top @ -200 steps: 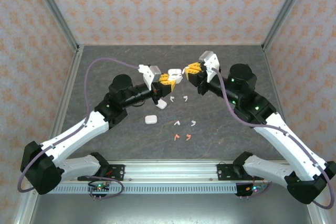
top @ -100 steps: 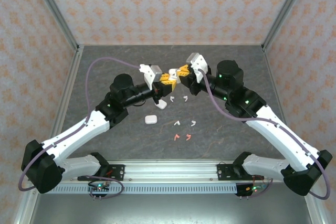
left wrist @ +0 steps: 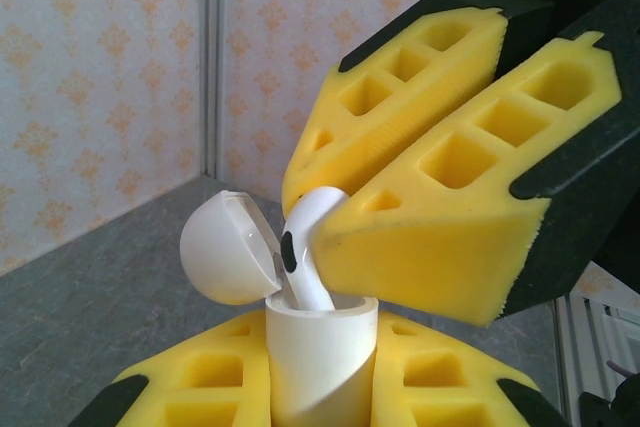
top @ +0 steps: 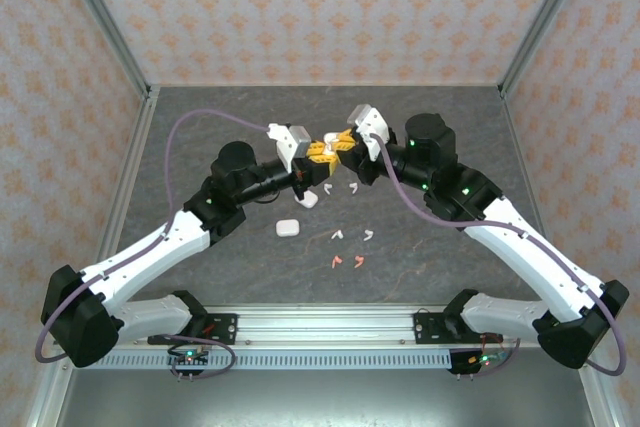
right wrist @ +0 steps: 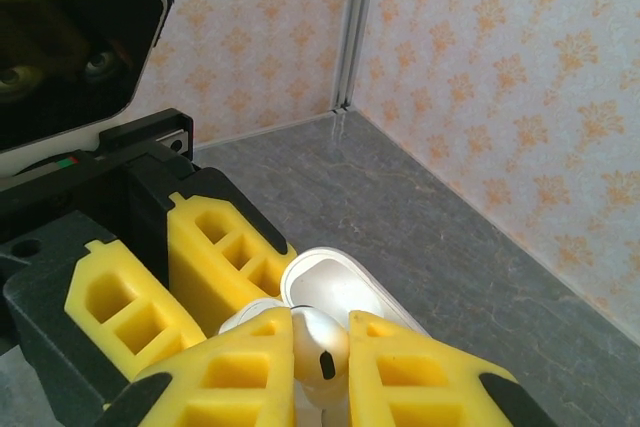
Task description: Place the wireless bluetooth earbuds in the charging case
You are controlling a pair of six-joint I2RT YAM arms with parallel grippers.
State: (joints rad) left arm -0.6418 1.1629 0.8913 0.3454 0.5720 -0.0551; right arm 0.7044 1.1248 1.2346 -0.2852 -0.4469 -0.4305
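Over the worktop's (top: 250, 267) far middle, the left tool (top: 316, 152) clamps the open charging case (left wrist: 322, 352); the right tool (top: 345, 141) pinches 1 white earbud (left wrist: 303, 247), stem inside it.

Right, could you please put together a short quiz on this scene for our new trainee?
1. True or false: the case in the left gripper has its lid shut.
2. What does the right gripper hold? A: a pink earbud. B: a white earbud. C: a lid.
3. What colour are the two earbuds lying nearest the table's near edge?
Key: 1 false, the lid is open. 2 B. 3 pink.
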